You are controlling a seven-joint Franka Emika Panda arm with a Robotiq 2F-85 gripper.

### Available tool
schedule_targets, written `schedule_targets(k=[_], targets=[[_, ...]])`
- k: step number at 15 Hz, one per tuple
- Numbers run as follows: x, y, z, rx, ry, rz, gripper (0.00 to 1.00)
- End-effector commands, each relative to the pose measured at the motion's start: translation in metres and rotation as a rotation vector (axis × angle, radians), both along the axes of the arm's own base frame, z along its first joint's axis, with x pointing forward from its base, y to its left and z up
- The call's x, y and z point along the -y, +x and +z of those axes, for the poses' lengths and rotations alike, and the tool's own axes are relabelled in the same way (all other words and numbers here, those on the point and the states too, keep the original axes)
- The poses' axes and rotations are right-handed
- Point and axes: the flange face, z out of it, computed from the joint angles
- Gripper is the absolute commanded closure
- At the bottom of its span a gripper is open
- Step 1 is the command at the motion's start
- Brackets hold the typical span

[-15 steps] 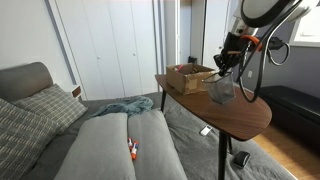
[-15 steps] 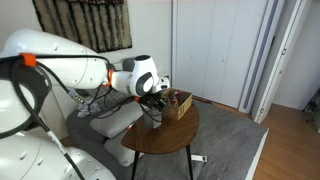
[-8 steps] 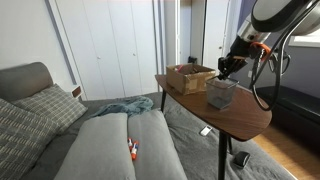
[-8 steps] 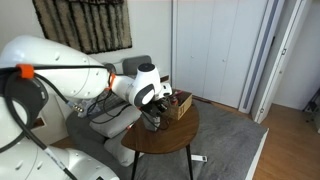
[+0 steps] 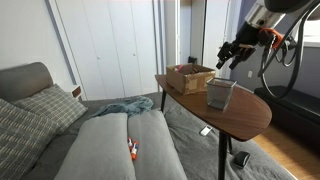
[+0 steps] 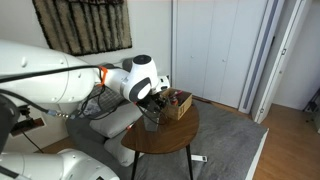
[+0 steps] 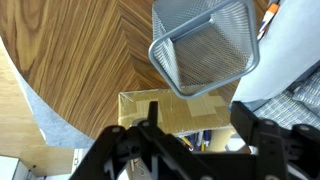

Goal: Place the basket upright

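The basket (image 5: 220,93) is a small light-grey mesh bin that stands upright on the round wooden table (image 5: 235,122), apart from the gripper. In the wrist view I look down into the basket's (image 7: 205,45) open mouth. My gripper (image 5: 229,55) hangs above and slightly behind it, open, with nothing between its fingers (image 7: 249,122). In an exterior view the basket (image 6: 152,119) sits near the table edge, below the gripper (image 6: 158,97).
An open cardboard box (image 5: 188,78) holding pens stands just behind the basket, and shows under the gripper in the wrist view (image 7: 172,108). A grey sofa (image 5: 110,150) with pillows, a blanket and a small orange item (image 5: 131,150) lies beside the table.
The jaws opened and let go of the basket, which now stands upright on the table. The gripper rose up and away from it.
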Motion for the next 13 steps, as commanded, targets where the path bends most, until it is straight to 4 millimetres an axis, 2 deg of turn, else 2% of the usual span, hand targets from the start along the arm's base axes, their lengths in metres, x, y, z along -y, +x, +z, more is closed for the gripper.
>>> schedule_targets(k=[1,8,10,11,13], targets=[[-0.011,-0.027,0.031,-0.046,-0.021,-0.007,0.00],[-0.033,-0.060,0.070,-0.205,-0.079,0.012,0.00],[-0.036,-0.064,0.076,-0.224,-0.107,0.009,0.00],[-0.035,-0.058,0.067,-0.209,-0.069,0.036,0.00],[-0.037,-0.060,0.071,-0.216,-0.082,0.034,0.00]])
